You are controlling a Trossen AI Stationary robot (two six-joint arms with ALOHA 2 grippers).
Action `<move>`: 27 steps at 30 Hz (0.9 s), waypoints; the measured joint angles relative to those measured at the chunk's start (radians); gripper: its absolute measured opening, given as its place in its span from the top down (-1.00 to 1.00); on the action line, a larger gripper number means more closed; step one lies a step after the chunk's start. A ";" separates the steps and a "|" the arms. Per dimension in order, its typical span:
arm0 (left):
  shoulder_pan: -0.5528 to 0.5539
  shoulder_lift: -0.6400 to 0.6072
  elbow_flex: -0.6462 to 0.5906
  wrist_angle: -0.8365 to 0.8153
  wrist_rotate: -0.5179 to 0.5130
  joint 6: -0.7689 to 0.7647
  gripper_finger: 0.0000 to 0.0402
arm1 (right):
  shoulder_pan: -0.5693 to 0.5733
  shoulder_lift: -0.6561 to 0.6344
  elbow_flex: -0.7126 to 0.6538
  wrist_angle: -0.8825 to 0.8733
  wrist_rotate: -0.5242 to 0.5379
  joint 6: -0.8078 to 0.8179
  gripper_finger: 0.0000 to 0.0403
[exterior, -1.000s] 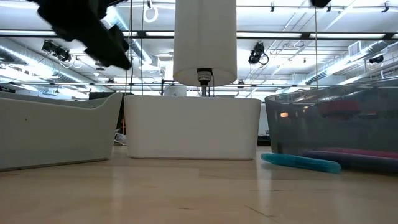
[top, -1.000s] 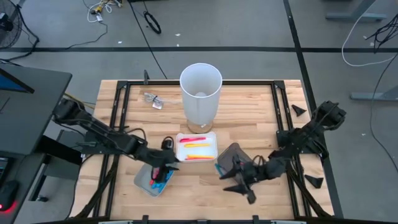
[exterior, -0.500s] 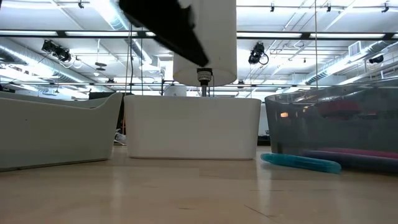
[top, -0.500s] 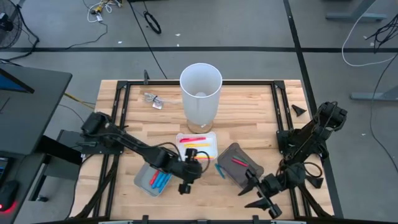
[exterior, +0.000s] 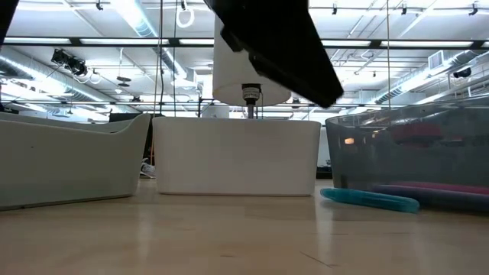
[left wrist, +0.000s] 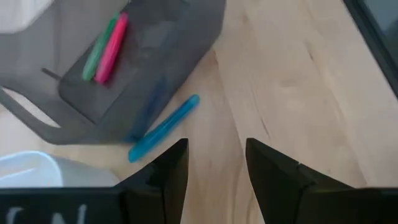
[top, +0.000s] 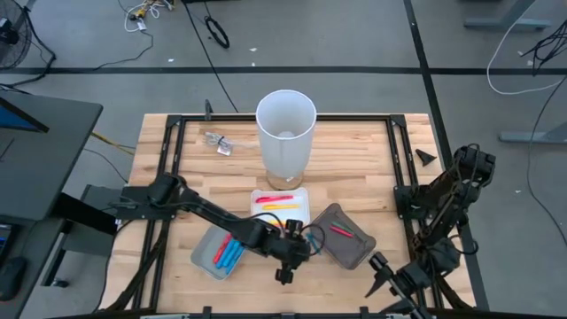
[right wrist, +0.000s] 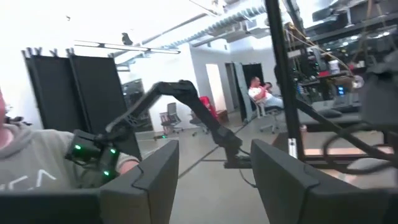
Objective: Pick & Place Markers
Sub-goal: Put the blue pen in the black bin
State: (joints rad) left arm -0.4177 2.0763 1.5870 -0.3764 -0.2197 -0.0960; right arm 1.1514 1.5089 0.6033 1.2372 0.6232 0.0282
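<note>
Left gripper (top: 285, 266): my working claw; it hangs above the bare wood between the white tray and the grey tray, its fingers (left wrist: 166, 169) parted and holding nothing.
Why there: I judge it is lined up for the loose blue marker (left wrist: 163, 127), which shows just ahead of the fingers in the left wrist view.
Blue marker: it lies flat on the table (top: 354, 159), touching or nearly touching the outer wall of the dark grey tray (top: 353, 257). I cannot tell if it really touches.
Grey tray contents: one pink marker (left wrist: 112, 48) and one green marker (left wrist: 99, 50) lie side by side in it.
White tray (top: 304, 197): it holds red and yellow markers (top: 282, 206), lying in rows.
Light grey tray (top: 202, 257): at the left, with blue and red markers (top: 228, 253) inside.
White cup (top: 285, 133): it stands upright behind the white tray.
Right gripper (top: 383, 276): it waits at the near right corner of the table, open and empty, well apart from the trays, so I think it gives room to the left arm.
Risk: the marker is so close to the wall that one finger can hit the tray.
</note>
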 joint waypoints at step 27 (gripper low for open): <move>0.007 -0.061 -0.035 -0.178 0.063 -0.092 0.18 | 0.030 0.000 0.000 0.011 0.041 -0.037 0.01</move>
State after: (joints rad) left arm -0.4110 2.0150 1.5515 -0.5540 -0.1569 -0.1878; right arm 1.1816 1.5089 0.6033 1.2487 0.6646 -0.0091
